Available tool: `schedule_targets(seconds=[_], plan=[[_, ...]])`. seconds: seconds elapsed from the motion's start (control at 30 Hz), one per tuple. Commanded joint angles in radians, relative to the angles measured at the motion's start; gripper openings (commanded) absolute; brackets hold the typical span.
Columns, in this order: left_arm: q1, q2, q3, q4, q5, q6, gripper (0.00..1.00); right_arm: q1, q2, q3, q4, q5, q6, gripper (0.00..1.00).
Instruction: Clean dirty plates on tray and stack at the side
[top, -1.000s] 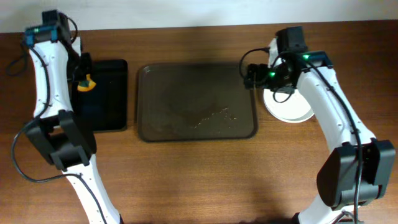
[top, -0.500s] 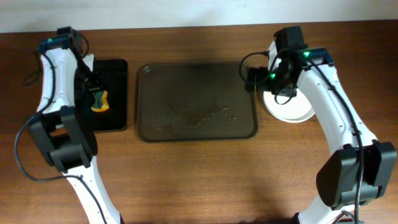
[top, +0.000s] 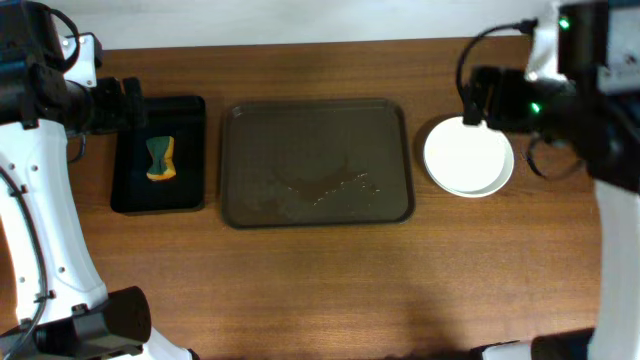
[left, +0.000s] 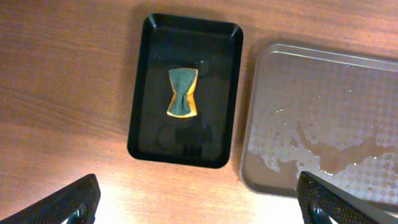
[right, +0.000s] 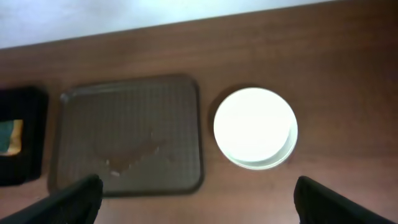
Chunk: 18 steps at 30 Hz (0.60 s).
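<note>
**Arm pose.** Both arms stood high above the counter (top: 300, 290), with the wrist cameras looking down at a slant. The left hand (left: 199, 208) hung over the counter's left end. Its fingers (left: 59, 204) were spread wide toward the frame corners and held nothing. The right hand (right: 199, 202) hung over the right end, likewise wide open and empty.

**Surface.** The plates (top: 468, 157) lay stacked on the wood just right of the tray (top: 300, 125), near it but not touching. The top plate was white, and a second rim showed beneath its lower edge; their number could not be read. The tray carried a thin wet film. To its left lay a smaller black tray (top: 185, 185) holding a green-and-orange sponge (top: 159, 158). A pale wall (top: 300, 20) ran along the counter's far edge.
</note>
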<state>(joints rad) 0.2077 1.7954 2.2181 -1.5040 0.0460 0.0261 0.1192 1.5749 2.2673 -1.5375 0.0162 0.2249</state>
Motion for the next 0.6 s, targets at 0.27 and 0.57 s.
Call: schedule_targets(seconds=[0.27,0.57], plan=[[-0.005,0.007,0.000,0.001,0.011,-0.011,0.99,-0.003,-0.039,0.014,-0.138,0.074,-0.012,0.98],[-0.005,0.007,0.000,0.001,0.011,-0.011,0.99,-0.003,-0.381,-0.600,0.534,0.018,-0.248,0.98]])
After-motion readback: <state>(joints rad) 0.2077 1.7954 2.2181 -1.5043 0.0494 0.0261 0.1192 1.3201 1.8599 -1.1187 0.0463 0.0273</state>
